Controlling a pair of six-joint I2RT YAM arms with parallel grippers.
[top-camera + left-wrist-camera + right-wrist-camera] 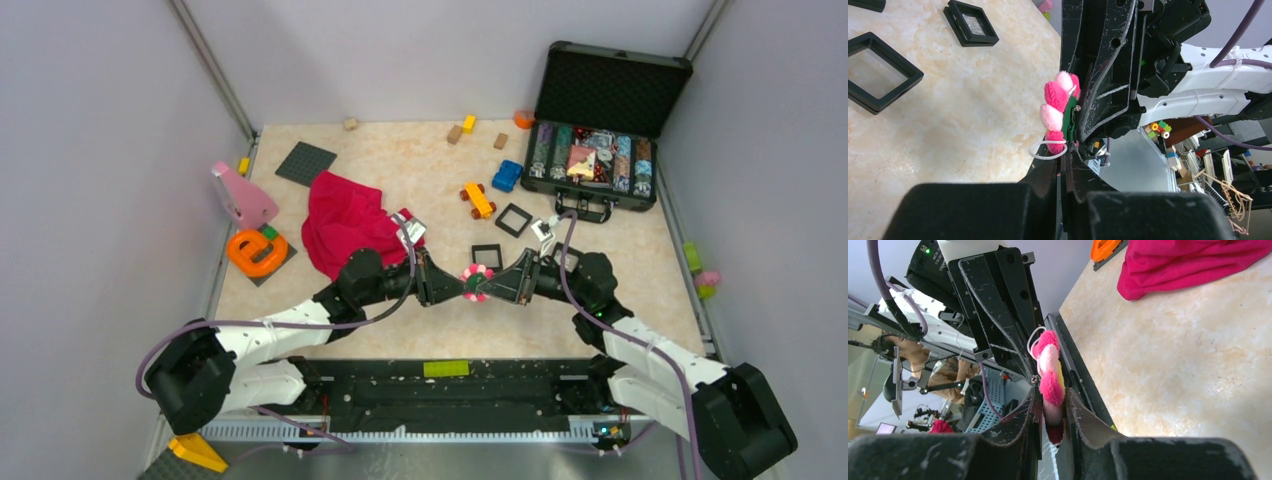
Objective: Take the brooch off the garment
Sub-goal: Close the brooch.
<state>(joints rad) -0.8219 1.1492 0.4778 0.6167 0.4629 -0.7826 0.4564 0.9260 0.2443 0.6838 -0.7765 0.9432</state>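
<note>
Top external blurs what wrist views show: left claw [463,288] at 9 o'clock, right claw [489,286] at 3, both clamped on the brooch [475,284].

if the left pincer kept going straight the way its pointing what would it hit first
The brooch: the left pincer points straight at it, with its tips at the brooch's edge. Directly behind the brooch is the right pincer, shut on the brooch and facing the left one head-on.

no legible text, labels, brands or numbers in any view; nothing readable on any item
</note>
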